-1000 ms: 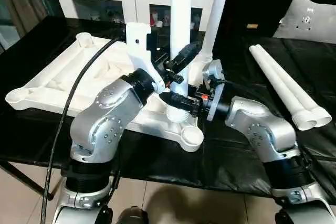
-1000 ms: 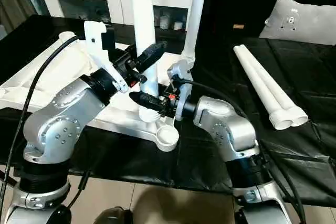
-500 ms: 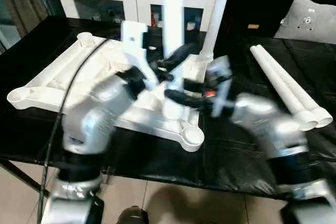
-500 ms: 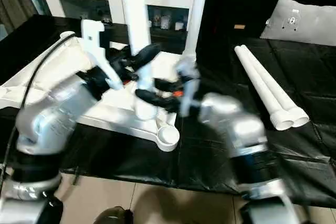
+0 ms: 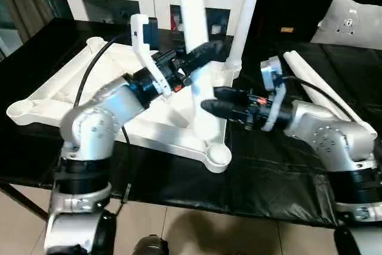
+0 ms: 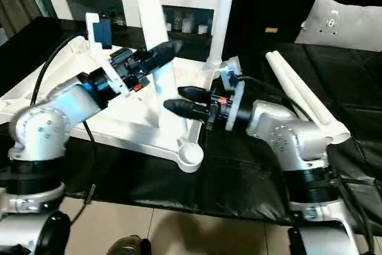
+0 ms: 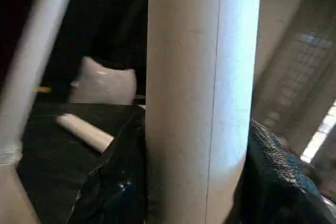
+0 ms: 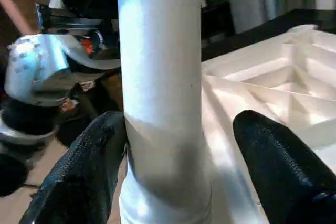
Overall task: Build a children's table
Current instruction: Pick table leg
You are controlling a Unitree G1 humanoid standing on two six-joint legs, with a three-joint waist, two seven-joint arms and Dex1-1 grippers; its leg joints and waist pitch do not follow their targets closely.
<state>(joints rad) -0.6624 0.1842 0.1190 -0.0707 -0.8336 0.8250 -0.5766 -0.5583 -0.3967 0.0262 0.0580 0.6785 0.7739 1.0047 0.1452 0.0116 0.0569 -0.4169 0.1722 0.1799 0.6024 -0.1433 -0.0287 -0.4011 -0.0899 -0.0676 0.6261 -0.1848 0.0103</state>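
Shifted in the last second: right gripper (image 5: 216,101) drawn back toward the robot's right, off the leg (image 5: 194,34). Now fingers apart, flanking the leg's lower part with a gap only on the right side in the right wrist view. Left gripper (image 5: 202,57) moved up the shaft and clamped on it, fingers pressed against both sides. Leg itself no longer plumb: upper end tipped a little to the robot's left, lower end much where it was.

Probably a hand-over of sorts – left arm alone carrying the leg, right freed to re-grip or steady. Leg not seated yet, by the look of it.

Long axis near vertical, slightly tilted; thick threaded end down, thin end up past the frame edge. Lower end over the right rim of the upturned top (image 5: 71,88), just short of the empty near-right socket (image 5: 218,155) – whether touching the ribs, cannot tell.

Second leg (image 5: 246,22) standing upright in the far-right corner. Two spare legs (image 5: 325,97) lying side by side on the black bench (image 5: 268,171), well apart from the top.
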